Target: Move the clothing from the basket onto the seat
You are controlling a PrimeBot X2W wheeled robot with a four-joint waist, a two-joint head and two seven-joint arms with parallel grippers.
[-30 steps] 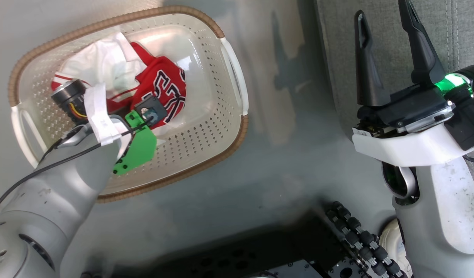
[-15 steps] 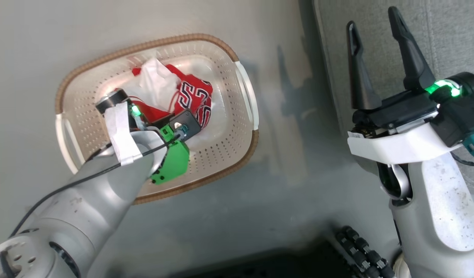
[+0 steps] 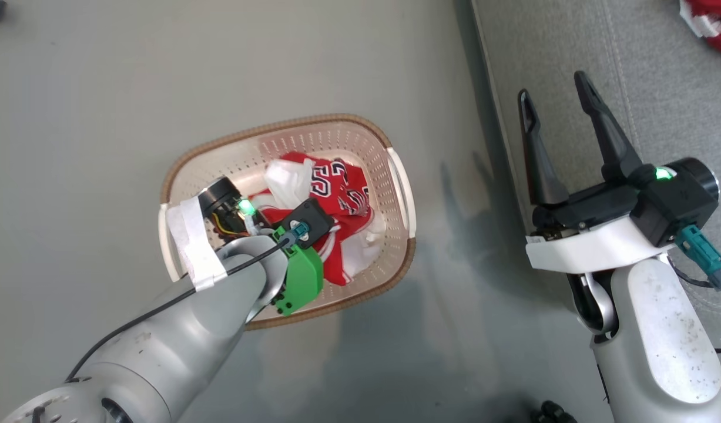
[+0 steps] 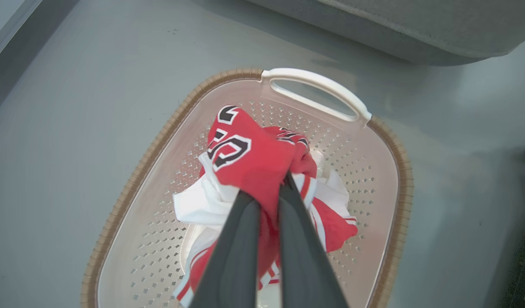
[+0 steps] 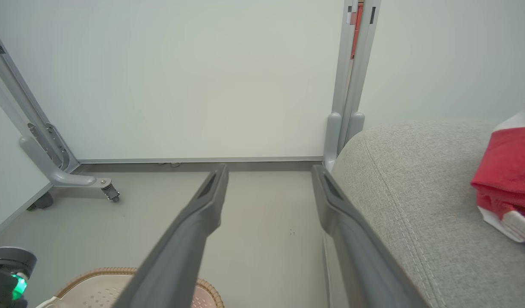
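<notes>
Left: our left gripper [image 4: 268,188] had clamped fully shut on the red jersey [image 4: 245,158], which lay flatter a second earlier and was now bunched up above the basket [image 3: 289,126] floor, so we judged the lift begun. Our grey forearm [image 3: 178,329] slanted steeply down into the basket. Right: our right gripper [image 3: 554,88] stood spread wide and empty, fingers up, at the edge of the seat [image 3: 572,59], where a red-and-white garment [image 3: 710,20] already lay

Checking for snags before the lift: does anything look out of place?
Nothing stands out. The basket sits upright on the floor, the left gripper pinches the jersey in it, and another red garment lies on the seat.
</notes>
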